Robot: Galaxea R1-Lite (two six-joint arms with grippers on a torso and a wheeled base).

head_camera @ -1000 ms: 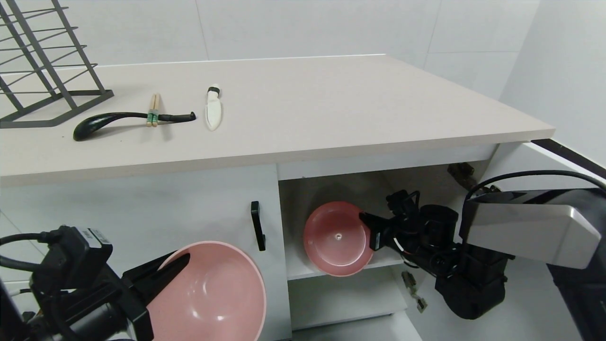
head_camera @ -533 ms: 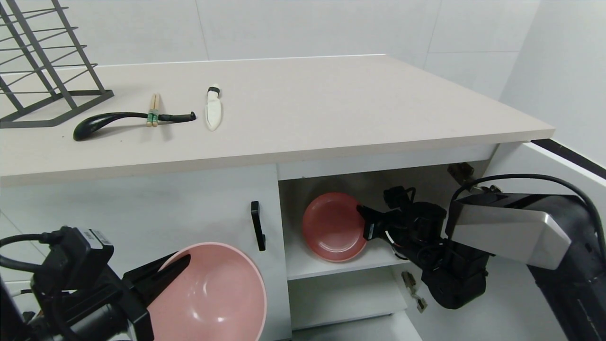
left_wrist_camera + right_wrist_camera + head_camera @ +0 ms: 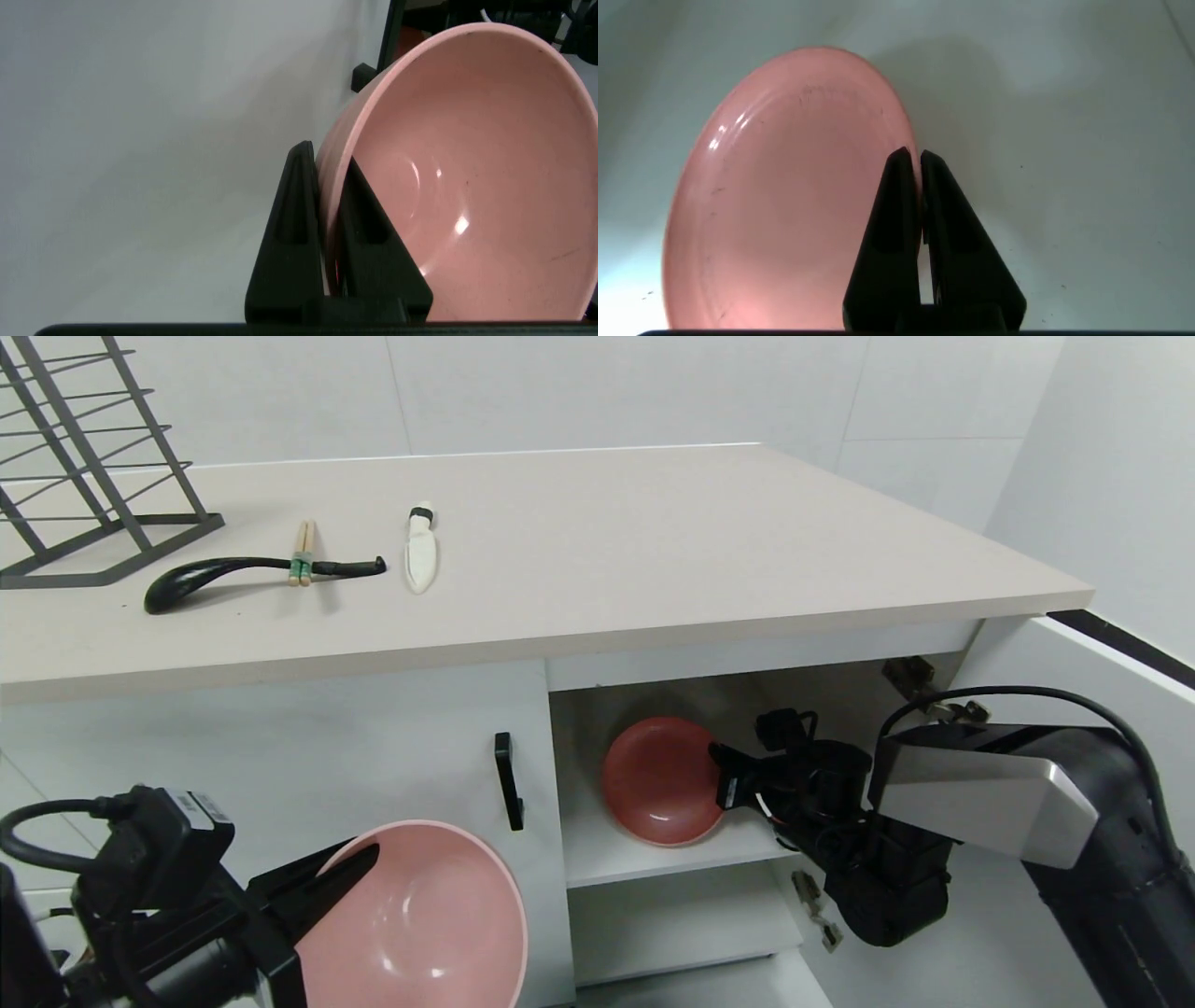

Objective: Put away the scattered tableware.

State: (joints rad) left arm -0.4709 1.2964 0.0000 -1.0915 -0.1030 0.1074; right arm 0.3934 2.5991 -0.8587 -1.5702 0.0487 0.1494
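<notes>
Pinching pink plate (image 3: 658, 782), right gripper (image 3: 717, 756); left gripper (image 3: 327, 166) holds pink bowl (image 3: 425, 919).

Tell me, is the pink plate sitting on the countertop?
No, the pink plate is inside the open cabinet, gripped at its rim by the right gripper.

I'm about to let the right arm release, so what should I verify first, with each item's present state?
1. Right gripper shut on plate rim: ok.
2. Plate inside cabinet, over upper shelf: ok.
3. Plate's bottom edge resting on shelf: cannot tell.
4. Left gripper shut on bowl rim: ok.
5. Ladle and chopsticks off countertop: not ok.
</notes>
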